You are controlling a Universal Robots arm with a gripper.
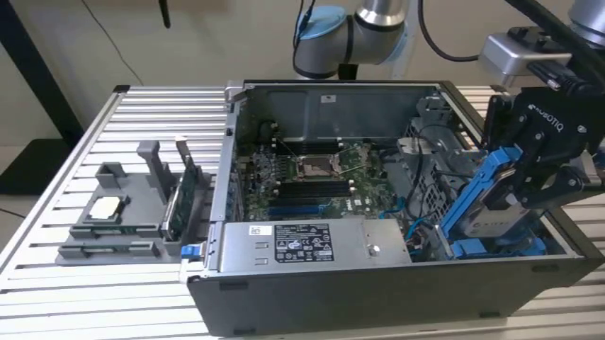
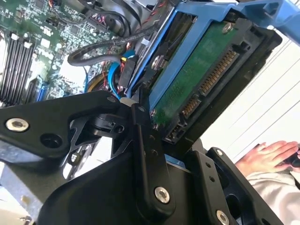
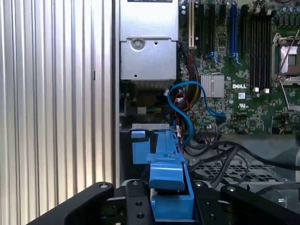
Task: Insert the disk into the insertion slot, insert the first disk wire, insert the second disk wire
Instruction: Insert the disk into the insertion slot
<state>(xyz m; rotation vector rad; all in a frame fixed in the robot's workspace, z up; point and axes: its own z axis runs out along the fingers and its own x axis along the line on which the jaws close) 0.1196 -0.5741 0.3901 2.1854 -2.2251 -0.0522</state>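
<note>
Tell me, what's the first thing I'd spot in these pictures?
The bright blue frame around the disk grabs you first: the robot's black fingers pinch it, tilted, at the end of the open computer case on the exterior view's right. Next comes the green circuit board inside the case. In the second wrist view, a person's hand rests beyond the disk.

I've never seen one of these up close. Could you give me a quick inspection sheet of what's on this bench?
Surface: ribbed metal table carrying an open computer case.
Job's things: disk in a blue carrier, tilted over the insertion slot, not seated.
Clutter: grey plastic holder with parts, beside the case on the exterior view's left.
Grasping part: tool shut on the disk.
Cables: blue cable and black cables loose inside the case.
Surroundings: a person's hand.
</note>
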